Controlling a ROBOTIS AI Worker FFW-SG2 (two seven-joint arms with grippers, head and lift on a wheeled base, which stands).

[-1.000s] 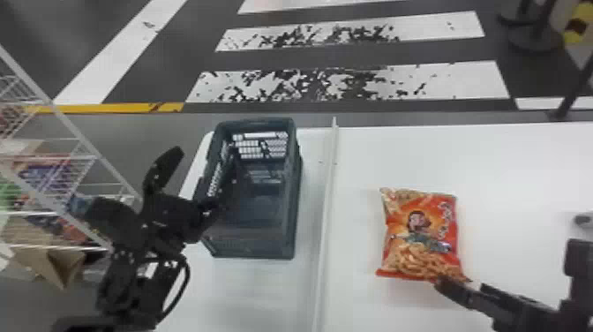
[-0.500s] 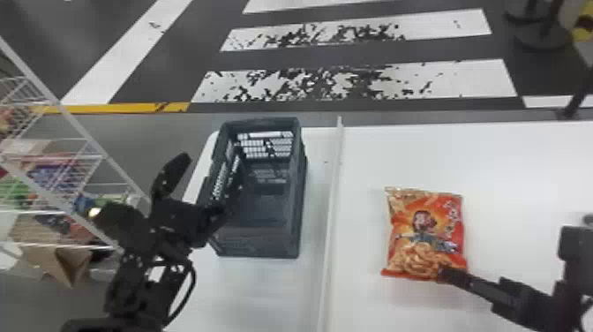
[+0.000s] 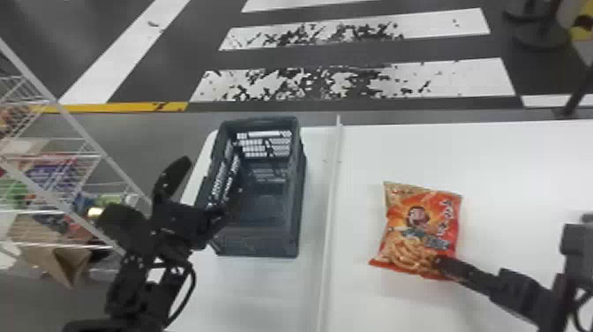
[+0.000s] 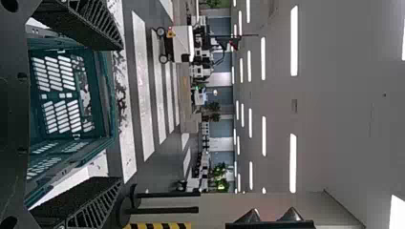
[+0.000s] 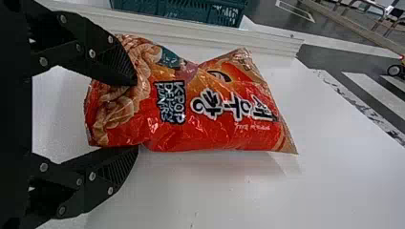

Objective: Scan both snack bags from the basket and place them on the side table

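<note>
One orange-red snack bag (image 3: 421, 229) shows right of the divider against the white table. In the head view, my right gripper (image 3: 441, 262) has a finger over the bag's near right corner. The right wrist view has the near end of the snack bag (image 5: 205, 109) between the two fingers of my right gripper (image 5: 137, 115); whether it touches the table I cannot tell. My left gripper (image 3: 205, 187) is open at the left side of the dark basket (image 3: 269, 243), with bare basket floor in sight. In the left wrist view, the basket (image 4: 107, 95) lies between the spread fingers of my left gripper (image 4: 122, 113).
A raised white divider (image 3: 328, 212) runs between basket and bag on the white table (image 3: 520, 176). To the left stands a wire shelf (image 3: 84, 137) with colourful packages, and a brown carton (image 3: 66, 260) is low beside it.
The right gripper was already at the bag's near corner and is now closing there. The bag's near end has shifted slightly left and away. The left arm has stayed nearly still.
</note>
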